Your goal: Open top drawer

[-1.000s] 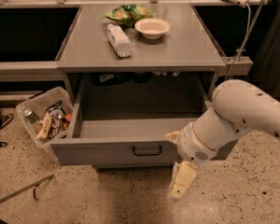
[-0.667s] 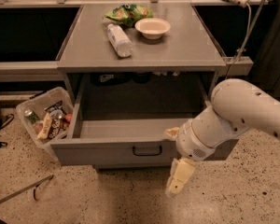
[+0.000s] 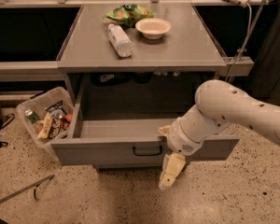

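Note:
The top drawer (image 3: 107, 152) is a wide grey metal drawer under the grey table (image 3: 177, 50). It stands pulled far out toward me, and a few small things lie at the back of its inside. Its small black pull handle (image 3: 147, 150) sits at the centre of the front. My gripper (image 3: 171, 172) straddles the drawer front, one finger inside and one outside, just right of the handle, apart from it. My white arm (image 3: 233, 111) reaches in from the right and covers the right part of the drawer front.
On the table top lie a plastic bottle (image 3: 119, 40), a white bowl (image 3: 153, 28) and a green snack bag (image 3: 128, 13). A clear bin of snacks (image 3: 43, 118) stands on the floor left of the drawer. A thin rod (image 3: 18, 194) lies at lower left. A cable (image 3: 245, 31) hangs at right.
My gripper has shifted a little to the left and slightly down at the drawer front. The drawer stays pulled out as before.

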Robot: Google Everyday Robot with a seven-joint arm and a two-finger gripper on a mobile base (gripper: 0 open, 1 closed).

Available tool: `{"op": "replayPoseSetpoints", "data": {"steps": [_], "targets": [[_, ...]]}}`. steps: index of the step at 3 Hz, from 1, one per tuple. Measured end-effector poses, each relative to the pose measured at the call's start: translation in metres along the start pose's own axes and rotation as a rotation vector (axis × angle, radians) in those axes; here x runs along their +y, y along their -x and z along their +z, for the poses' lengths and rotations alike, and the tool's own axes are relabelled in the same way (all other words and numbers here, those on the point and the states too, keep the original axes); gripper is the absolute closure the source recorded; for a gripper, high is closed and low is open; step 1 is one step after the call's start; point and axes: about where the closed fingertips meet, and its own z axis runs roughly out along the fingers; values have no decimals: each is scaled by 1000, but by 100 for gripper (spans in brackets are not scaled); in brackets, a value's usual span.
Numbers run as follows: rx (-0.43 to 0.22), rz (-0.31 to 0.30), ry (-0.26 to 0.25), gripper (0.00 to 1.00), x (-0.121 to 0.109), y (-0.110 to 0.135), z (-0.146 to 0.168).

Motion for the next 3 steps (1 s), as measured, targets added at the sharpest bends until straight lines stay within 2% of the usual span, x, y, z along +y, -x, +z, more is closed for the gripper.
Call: {"op": "replayPoseSetpoints", "data": {"steps": [1,2,3], "targets": [[8,5,62,0,5,-7,16],[-1,7,102,0,26,-3,10],[-1,7,103,0,26,-3,10]]}}
